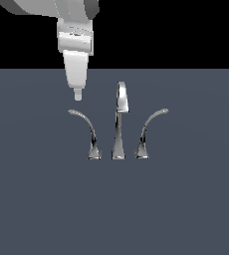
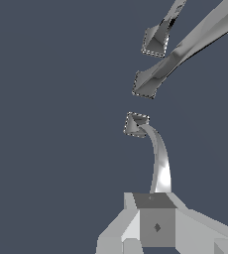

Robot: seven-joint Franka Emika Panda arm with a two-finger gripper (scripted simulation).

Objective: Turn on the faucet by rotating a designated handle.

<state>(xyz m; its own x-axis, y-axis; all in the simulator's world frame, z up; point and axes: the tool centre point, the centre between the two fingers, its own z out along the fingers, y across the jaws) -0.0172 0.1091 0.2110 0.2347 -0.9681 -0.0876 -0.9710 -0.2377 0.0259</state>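
One faucet (image 1: 118, 124) here, in three chrome pieces: one tall spout (image 1: 120, 107), two curved levers (image 1: 86, 130) (image 1: 149, 130). One gripper (image 1: 77, 94) overhead, on one arm (image 1: 76, 40).

open floor around handle (image 1: 84, 128), spout (image 1: 120, 119) crowding beside

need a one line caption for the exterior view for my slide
Panda gripper poised just above the tip of the left-bending handle of a three-piece chrome faucet, not visibly touching it.

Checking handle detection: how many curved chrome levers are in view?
2. One slim curved chrome lever stands on the exterior view's left of the tall straight chrome spout, below the claw; its mirror-image lever stands on the right. Nothing seems hidden.
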